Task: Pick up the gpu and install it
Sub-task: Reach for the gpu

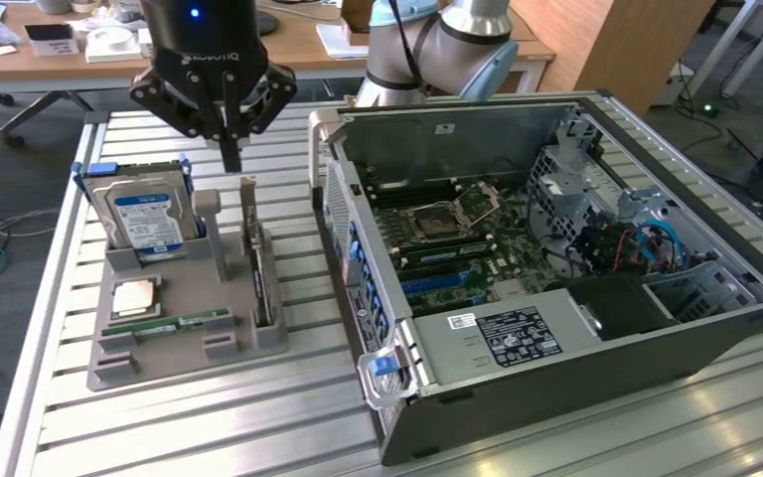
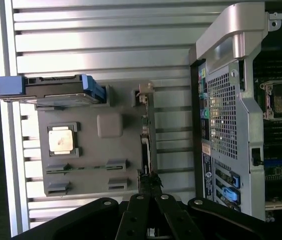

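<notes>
The gpu [image 1: 263, 288] stands on edge in a slot of the grey holder [image 1: 183, 353], its dark board running along the slot and its pale bracket upright at the far end. From the wrist camera the gpu [image 2: 146, 145] appears edge-on as a thin dark strip. My gripper [image 1: 231, 159] hangs high above the gpu, away from the bracket, with its fingers shut together and nothing between them. In the wrist view the gripper [image 2: 149, 184] has its tips over one end of the card's edge.
A silver hard drive with a blue label [image 1: 147, 214] stands at the holder's far end on the exterior view's left. A CPU [image 1: 136, 296] and a green RAM stick [image 1: 183, 323] lie on the holder. The open computer case [image 1: 699, 328] lies on the exterior view's right, motherboard exposed.
</notes>
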